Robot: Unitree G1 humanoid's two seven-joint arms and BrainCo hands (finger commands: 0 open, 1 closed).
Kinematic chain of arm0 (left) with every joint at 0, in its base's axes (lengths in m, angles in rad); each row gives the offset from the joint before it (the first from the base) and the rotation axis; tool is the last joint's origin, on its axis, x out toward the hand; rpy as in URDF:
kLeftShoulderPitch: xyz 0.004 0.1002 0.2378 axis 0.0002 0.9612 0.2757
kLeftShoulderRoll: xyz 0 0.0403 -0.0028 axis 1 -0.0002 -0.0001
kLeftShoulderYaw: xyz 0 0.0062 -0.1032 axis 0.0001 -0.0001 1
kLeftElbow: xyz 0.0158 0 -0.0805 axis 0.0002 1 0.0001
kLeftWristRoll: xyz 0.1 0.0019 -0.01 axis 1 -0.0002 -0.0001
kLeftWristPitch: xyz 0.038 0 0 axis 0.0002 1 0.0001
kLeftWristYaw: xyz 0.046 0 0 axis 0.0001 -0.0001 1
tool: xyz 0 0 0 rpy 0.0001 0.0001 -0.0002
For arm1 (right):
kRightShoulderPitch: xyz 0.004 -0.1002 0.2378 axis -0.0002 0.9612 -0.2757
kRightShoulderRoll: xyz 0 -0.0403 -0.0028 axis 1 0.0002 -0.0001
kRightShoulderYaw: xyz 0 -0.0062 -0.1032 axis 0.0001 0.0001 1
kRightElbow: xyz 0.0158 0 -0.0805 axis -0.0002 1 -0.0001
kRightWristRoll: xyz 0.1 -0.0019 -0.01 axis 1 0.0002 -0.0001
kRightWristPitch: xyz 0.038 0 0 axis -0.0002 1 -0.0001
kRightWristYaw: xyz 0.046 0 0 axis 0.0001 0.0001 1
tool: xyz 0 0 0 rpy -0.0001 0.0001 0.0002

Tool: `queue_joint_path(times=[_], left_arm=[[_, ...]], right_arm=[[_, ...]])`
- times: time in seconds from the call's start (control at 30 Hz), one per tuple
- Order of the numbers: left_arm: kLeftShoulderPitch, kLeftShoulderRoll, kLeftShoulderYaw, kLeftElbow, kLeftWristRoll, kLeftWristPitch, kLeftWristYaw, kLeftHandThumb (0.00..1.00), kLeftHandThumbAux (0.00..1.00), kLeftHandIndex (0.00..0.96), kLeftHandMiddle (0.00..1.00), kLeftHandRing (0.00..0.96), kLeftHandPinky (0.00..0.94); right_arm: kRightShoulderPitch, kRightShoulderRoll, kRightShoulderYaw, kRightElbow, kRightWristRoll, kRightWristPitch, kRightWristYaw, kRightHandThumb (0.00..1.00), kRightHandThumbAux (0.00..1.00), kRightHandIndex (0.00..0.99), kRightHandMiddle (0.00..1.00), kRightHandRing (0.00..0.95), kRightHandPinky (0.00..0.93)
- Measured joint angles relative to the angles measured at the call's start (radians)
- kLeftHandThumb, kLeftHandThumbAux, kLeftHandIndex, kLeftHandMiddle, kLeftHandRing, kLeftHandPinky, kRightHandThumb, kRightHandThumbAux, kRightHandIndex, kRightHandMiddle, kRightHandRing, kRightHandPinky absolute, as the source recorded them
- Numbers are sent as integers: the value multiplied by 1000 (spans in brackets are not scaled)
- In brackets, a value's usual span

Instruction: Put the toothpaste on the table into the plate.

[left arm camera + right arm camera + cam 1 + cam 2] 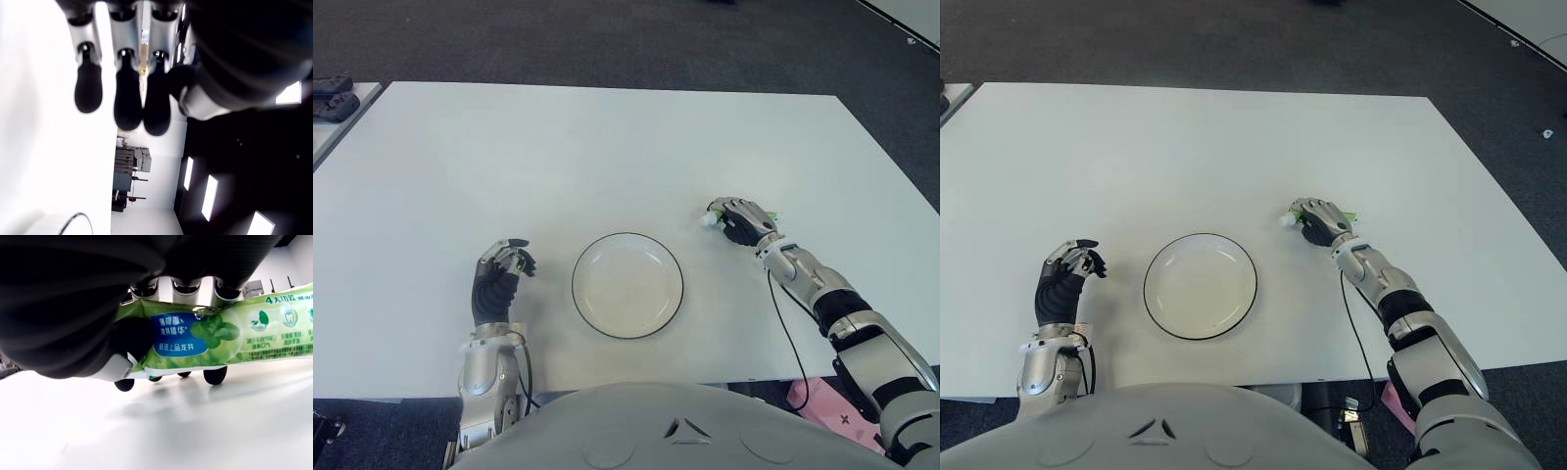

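The toothpaste [220,340] is a green tube with a blue label, and my right hand [736,220] is shut on it, fingers over the top and thumb [132,338] on the label. Its white cap [709,221] pokes out toward the plate, and the green tail [773,215] sticks out on the other side. The hand is low over the white table [607,147], a short way right of the plate; I cannot tell whether the tube touches the surface. The white plate [627,285] with a dark rim holds nothing. My left hand [504,262] shows left of the plate, fingers curled on nothing.
Dark objects [333,98] lie on a second table at the far left. The table's front edge runs just below the plate, and dark carpet lies beyond the far edge. A black cable [788,333] hangs along my right forearm.
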Motion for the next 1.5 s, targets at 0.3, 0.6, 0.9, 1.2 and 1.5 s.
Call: queue_joint_path(times=[0.3,0.6,0.9,1.2,1.5], left_arm=[[-3,0,0,2,0,0,0,705,716,439,645,639,637],[-9,2,0,16,0,-3,0,705,716,439,648,644,636],[-15,1,0,23,0,-4,0,705,716,439,649,644,630],[-16,1,0,21,2,8,0,706,716,440,647,641,635],[-17,-3,-2,21,12,8,0,706,716,440,647,643,636]], right_arm=[[44,16,-63,-153,2,28,-6,960,649,408,533,540,616],[120,23,-144,-415,11,72,12,995,661,432,490,516,441],[189,48,-169,-630,5,84,44,999,664,491,462,464,407],[221,49,-182,-763,25,58,124,1000,667,491,432,434,450],[275,60,-162,-882,119,-9,269,1000,667,482,429,448,451]])
